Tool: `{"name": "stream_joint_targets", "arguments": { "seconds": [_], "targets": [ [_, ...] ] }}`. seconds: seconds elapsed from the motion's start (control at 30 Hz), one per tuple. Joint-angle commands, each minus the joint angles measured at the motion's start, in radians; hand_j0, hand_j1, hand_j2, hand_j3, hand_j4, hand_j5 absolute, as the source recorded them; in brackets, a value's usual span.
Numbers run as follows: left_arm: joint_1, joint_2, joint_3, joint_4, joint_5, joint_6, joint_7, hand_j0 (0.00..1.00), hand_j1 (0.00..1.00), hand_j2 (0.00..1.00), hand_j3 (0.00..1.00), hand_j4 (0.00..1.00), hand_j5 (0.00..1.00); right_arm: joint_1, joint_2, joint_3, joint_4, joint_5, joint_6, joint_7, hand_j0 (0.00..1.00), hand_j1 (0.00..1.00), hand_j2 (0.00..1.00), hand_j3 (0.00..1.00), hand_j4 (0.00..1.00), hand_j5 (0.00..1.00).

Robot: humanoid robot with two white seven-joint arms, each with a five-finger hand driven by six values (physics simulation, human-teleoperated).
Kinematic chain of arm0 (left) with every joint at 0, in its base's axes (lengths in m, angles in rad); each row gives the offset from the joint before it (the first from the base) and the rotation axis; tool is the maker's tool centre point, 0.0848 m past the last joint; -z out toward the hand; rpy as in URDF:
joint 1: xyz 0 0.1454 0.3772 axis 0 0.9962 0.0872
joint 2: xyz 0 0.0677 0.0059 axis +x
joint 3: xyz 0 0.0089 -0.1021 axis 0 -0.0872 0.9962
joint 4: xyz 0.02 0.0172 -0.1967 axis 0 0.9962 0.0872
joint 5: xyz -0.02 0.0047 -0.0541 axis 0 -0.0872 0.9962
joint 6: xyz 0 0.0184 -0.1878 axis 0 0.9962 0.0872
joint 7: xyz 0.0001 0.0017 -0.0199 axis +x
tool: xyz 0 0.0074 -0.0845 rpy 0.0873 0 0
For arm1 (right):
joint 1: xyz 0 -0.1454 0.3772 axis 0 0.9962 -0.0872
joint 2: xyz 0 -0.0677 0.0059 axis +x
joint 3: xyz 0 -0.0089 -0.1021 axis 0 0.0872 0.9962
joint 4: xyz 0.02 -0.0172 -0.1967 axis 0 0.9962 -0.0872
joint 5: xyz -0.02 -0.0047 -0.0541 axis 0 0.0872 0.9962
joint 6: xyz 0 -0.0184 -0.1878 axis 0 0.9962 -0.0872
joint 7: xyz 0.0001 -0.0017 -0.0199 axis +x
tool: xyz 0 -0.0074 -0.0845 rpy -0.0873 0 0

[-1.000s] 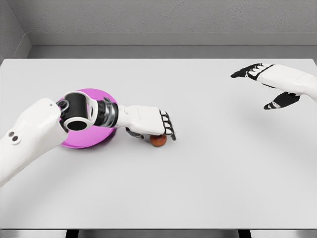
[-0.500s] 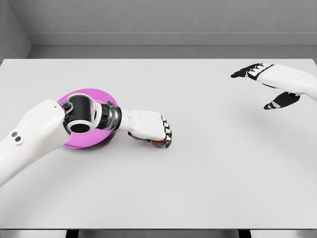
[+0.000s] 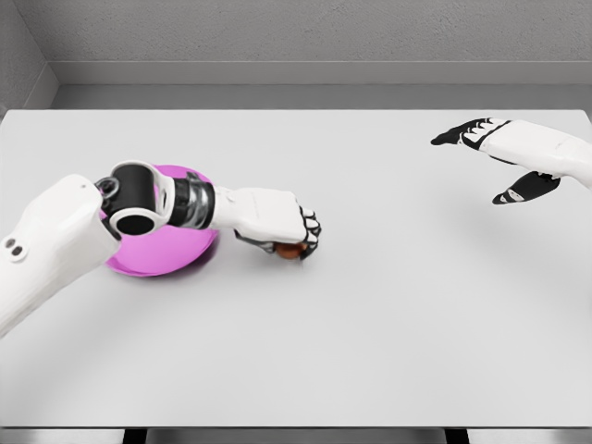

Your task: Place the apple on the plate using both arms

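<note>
The apple (image 3: 290,250) sits under the left hand (image 3: 277,222), whose fingers curl around it in a grasp, just right of the pink plate (image 3: 153,252) and not on it; only a sliver of red shows below the knuckles. The left forearm crosses over the plate. The right hand (image 3: 499,148) hovers far off over the table (image 3: 370,333), fingers spread and empty

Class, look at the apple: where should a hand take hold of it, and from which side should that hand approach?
Judging from the head view, grip the apple around its round body, coming from above and from the plate side. It is small, is held just above the table with nothing beside it, so fingers can wrap over it, as the left hand does now. The right hand hangs open far away.
</note>
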Motion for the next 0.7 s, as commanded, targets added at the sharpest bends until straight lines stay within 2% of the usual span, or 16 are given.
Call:
{"name": "stream_joint_targets", "arguments": {
  "seconds": [0.0, 0.03, 0.17, 0.33, 0.4, 0.53, 0.67],
  "targets": [
    [0.000, 0.018, 0.076, -0.010, 0.057, 0.003, 0.000, 0.16, 0.16, 0.16, 0.16, 0.16, 0.16, 0.000, -0.001, 0.000, 0.000, -0.005, 0.002, 0.000, 1.00, 1.00, 1.00, 1.00, 1.00, 1.00],
    [-0.005, 0.038, 0.084, -0.016, 0.091, 0.003, 0.000, 0.16, 0.16, 0.16, 0.16, 0.16, 0.16, 0.000, -0.001, 0.000, 0.000, -0.005, 0.002, 0.000, 1.00, 1.00, 1.00, 1.00, 1.00, 1.00],
    [-0.011, 0.142, 0.104, -0.053, 0.131, 0.003, 0.000, 0.16, 0.16, 0.16, 0.16, 0.16, 0.16, 0.003, -0.001, 0.000, 0.000, -0.005, 0.002, 0.000, 1.00, 1.00, 1.00, 1.00, 1.00, 1.00],
    [0.003, 0.313, 0.141, -0.073, 0.192, 0.003, 0.000, 0.16, 0.16, 0.16, 0.16, 0.16, 0.16, 0.008, -0.001, -0.002, -0.005, -0.005, 0.002, 0.000, 1.00, 1.00, 1.00, 1.00, 1.00, 1.00],
    [0.011, 0.314, 0.171, -0.057, 0.177, 0.003, 0.000, 0.16, 0.16, 0.16, 0.16, 0.16, 0.16, 0.008, -0.001, -0.002, -0.003, -0.005, 0.002, 0.000, 1.00, 1.00, 1.00, 1.00, 1.00, 1.00],
    [0.049, 0.314, 0.173, -0.003, 0.102, 0.003, 0.000, 0.17, 0.17, 0.17, 0.17, 0.17, 0.17, 0.006, 0.000, 0.000, 0.000, -0.005, 0.002, 0.000, 1.00, 1.00, 1.00, 1.00, 1.00, 1.00],
    [0.061, 0.308, 0.171, 0.050, 0.097, 0.003, 0.000, 0.21, 0.21, 0.21, 0.21, 0.21, 0.21, 0.006, 0.000, -0.002, 0.000, -0.005, 0.002, 0.000, 1.00, 1.00, 1.00, 1.00, 1.00, 1.00]
  ]
}}
